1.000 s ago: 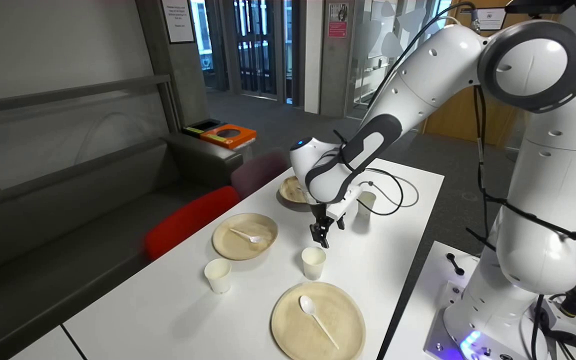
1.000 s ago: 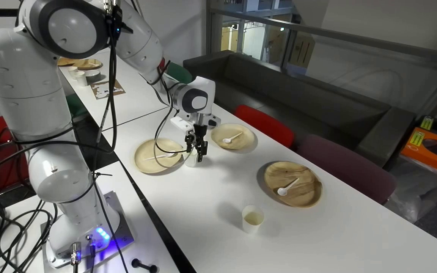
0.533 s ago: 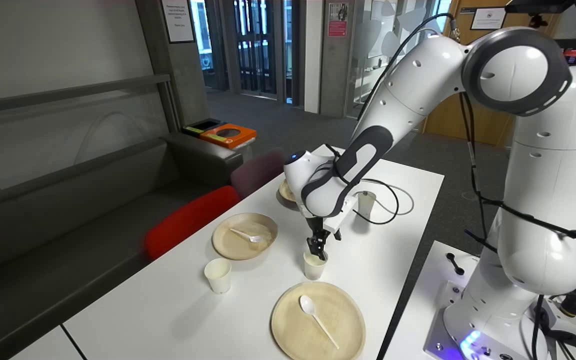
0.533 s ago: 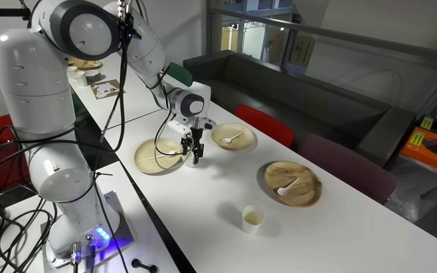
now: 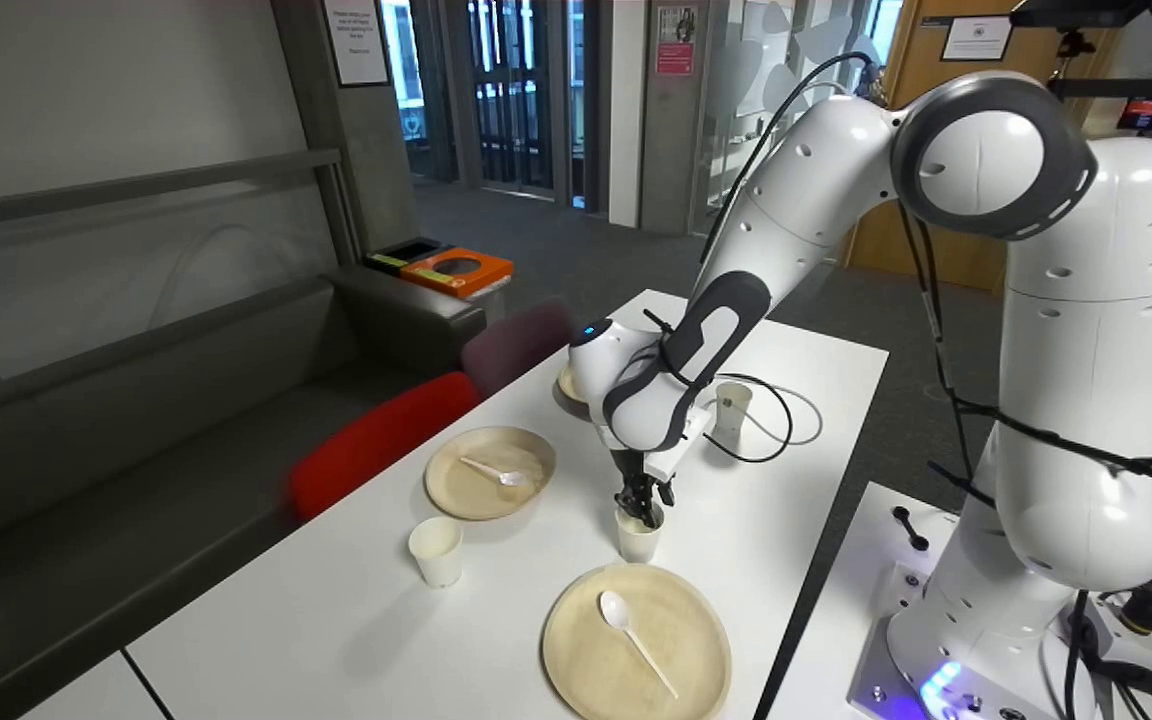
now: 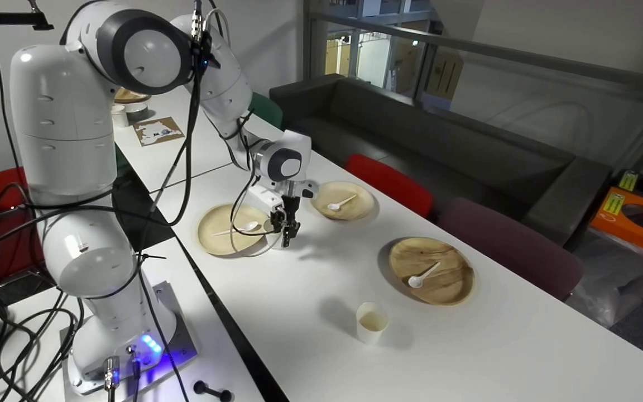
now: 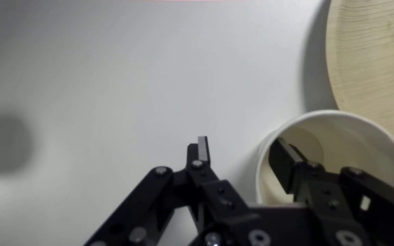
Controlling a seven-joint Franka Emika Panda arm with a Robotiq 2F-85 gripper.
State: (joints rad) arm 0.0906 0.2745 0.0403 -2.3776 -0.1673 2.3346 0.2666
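The claw points downward with its jaws part-way apart, astride one wall of a paper cup close to the round plate. In the wrist view, the inner finger is down inside the cup, against its wall or very near it. The outer finger hangs outside, on the side away from the round plate, with a strip of white desk showing between it and the cup, so the wall is straddled rather than clamped.

The cup stands upright just beside the round plate's rim; whether the two touch cannot be told. It is pale cream, round-mouthed, part of its bottom visible past the finger.

Above the cup, the wrist is bent so that the claw faces the desk. From there the white arm slopes up to a dark-ringed elbow, high over the level of the round plate, then drops almost straight to its base, beyond the desk edge nearest the round plate.

A white spoon lies on the round plate. A second cup stands apart from the round plate, a second plate lies across the desk from it, and in an exterior view a third cup and a wooden plate are well apart from it.
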